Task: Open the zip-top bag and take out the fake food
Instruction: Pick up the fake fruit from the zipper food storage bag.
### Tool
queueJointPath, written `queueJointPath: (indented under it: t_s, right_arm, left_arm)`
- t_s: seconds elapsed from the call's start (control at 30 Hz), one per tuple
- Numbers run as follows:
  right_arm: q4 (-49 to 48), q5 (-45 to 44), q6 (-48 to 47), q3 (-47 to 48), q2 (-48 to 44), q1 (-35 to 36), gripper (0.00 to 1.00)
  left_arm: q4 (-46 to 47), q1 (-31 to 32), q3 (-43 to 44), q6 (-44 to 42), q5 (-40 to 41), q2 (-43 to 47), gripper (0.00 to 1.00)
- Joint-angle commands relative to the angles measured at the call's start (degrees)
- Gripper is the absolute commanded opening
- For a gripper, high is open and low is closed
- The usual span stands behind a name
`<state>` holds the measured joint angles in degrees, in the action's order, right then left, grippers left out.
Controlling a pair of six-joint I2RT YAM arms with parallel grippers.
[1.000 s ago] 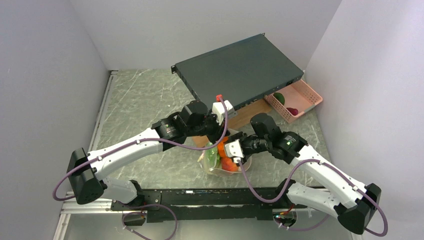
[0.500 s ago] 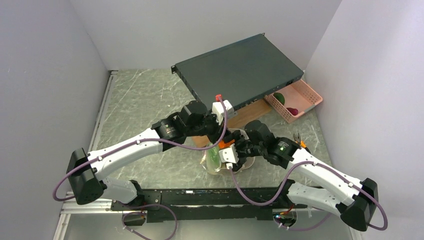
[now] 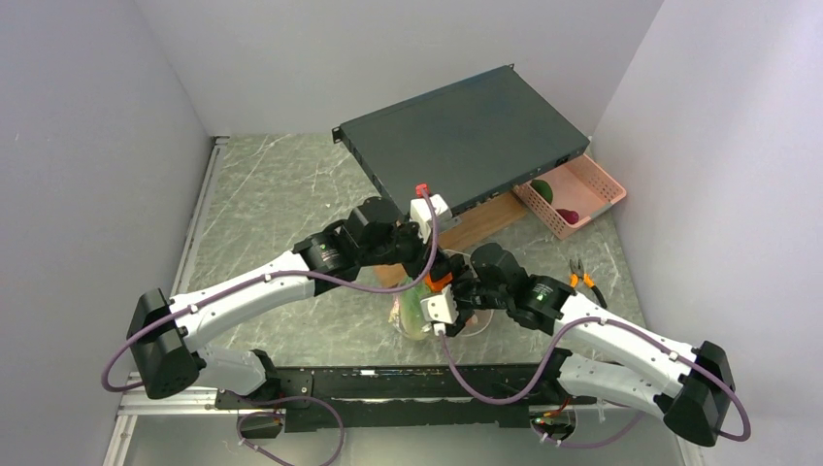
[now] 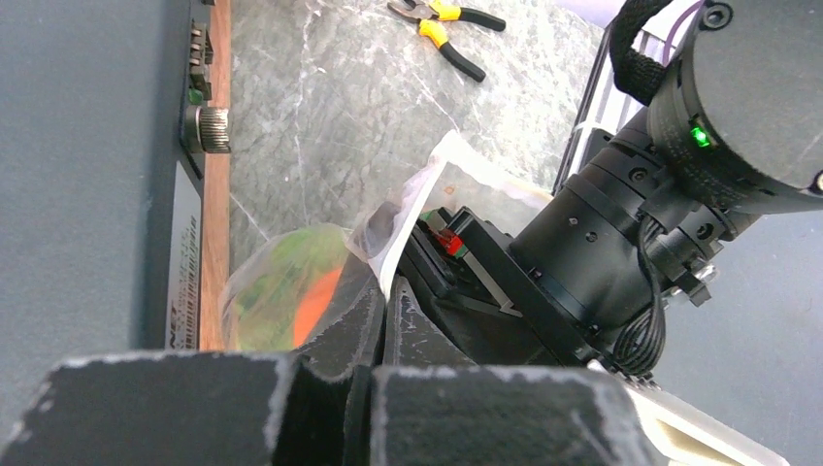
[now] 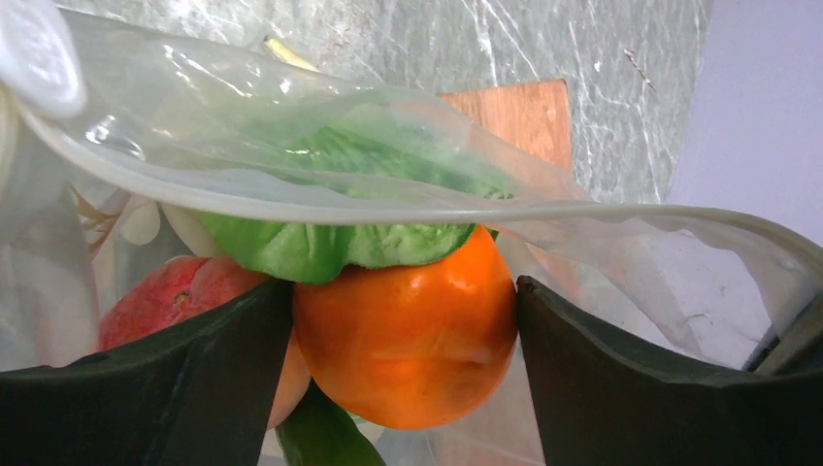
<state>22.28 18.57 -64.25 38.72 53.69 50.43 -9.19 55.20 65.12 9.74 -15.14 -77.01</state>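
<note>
A: Marble tabletop, zip-top bag sitting mid-table. Pinching its rim tight with left gripper, right?
B: Yep. Now pushing right gripper into the mouth, spread wide around orange fruit. Looks ready to grab.

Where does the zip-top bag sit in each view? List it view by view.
Top external: zip-top bag just below centre.
Left wrist: bag at centre, edge pinched in the left hand.
Right wrist: bag fills the frame, mouth open.
Shared landmark: the wooden block.
</note>
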Motion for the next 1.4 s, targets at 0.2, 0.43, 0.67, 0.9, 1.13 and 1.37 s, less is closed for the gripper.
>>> queueJointPath:
  t_s: [0.2,0.43,0.67,0.9,1.13,1.37]
  right_arm:
    - [-1.32,-3.27,1.55,-0.32,0.0,-0.7,0.42]
    - [6.23,3.24,4.31,6.1,-1.21,-2.42,0.25]
    - [15.73,11.06,3.74,12.29,-1.99,-4.16,0.21]
    - [21.56,16.83,4.39,17.06,-2.37,-6.51,0.12]
    - [26.98,23.37,6.19,22.1,-1.83,-8.06,0.1]
    - [33.8,25.65,5.32,24.8,-2.08,-11.6,0.05]
  left_arm:
    - [13.88,-1.5,-2.04,2.82,-0.4,-2.6,0.0]
    - [13.3,-1.5,-4.68,2.6,2.29,-1.21,0.0]
    - [11.41,-1.5,-5.37,2.57,6.37,-0.35,0.0]
    - [10.83,-1.5,-6.1,2.64,8.56,0.49,0.0]
    - [10.69,-1.47,-6.65,3.02,10.53,1.28,0.0]
    - [10.35,-1.48,-8.1,3.77,13.02,2.72,0.0]
